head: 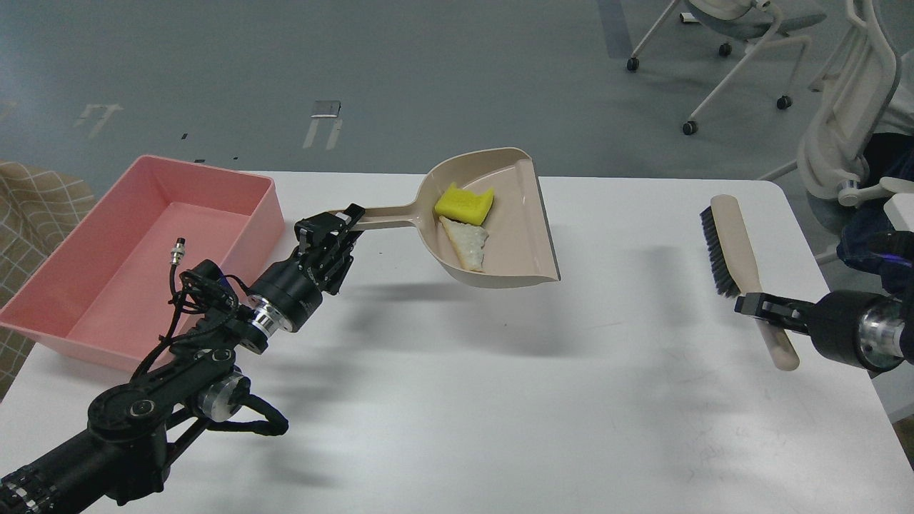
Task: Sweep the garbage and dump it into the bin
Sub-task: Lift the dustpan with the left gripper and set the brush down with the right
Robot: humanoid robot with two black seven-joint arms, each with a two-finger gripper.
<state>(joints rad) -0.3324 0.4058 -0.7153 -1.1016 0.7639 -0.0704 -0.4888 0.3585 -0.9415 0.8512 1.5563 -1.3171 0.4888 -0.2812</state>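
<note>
My left gripper (341,223) is shut on the long handle of the beige dustpan (518,232) and holds it lifted above the white table (457,400). In the pan lie the yellow sponge chunk (465,203) and the off-white crusty strip (468,245). The pink bin (43,285) stands at the table's left edge, left of the dustpan, and nothing shows inside it. My right gripper (758,309) is shut on the handle of the beige brush (742,265) with black bristles, held above the table's right side, far from the pan.
Office chairs (850,107) stand on the grey floor beyond the table's right corner. A beige checked cloth (36,207) lies behind the bin at the left. The table's right edge lies a little to the right of the brush.
</note>
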